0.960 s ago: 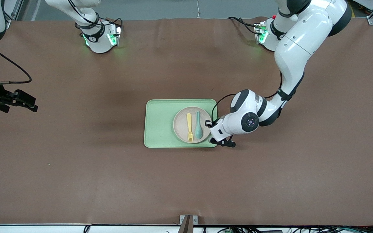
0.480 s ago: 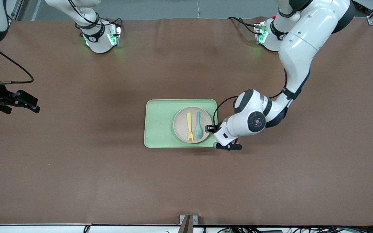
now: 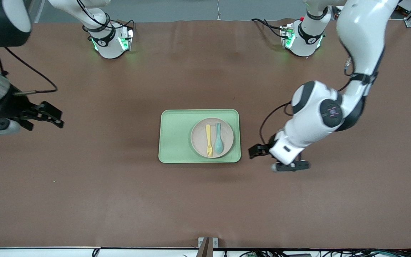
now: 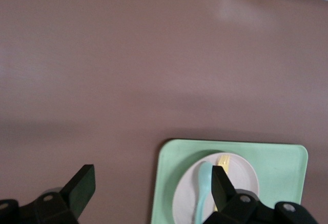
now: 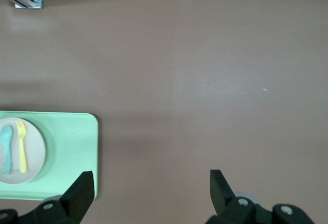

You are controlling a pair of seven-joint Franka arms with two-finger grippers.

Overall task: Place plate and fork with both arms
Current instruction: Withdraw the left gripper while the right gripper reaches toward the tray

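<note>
Table (image 3: pixel 120 200), bare brown around the tray (image 3: pixel 175 135). Left gripper (image 3: pixel 262 157) has withdrawn from the tray's edge toward the left arm's end, jaws now spread wide, empty. Right gripper (image 3: pixel 50 116), also wide open and empty, hangs well apart (nearer the tray than before). Plate (image 3: pixel 200 142) rests in the tray; fork (image 3: pixel 209 140) lies on it beside a teal spoon (image 3: pixel 218 141).

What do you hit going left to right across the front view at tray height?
right pincer over bare table → tray → plate → fork → spoon → left pincer over bare table, off the tray
</note>
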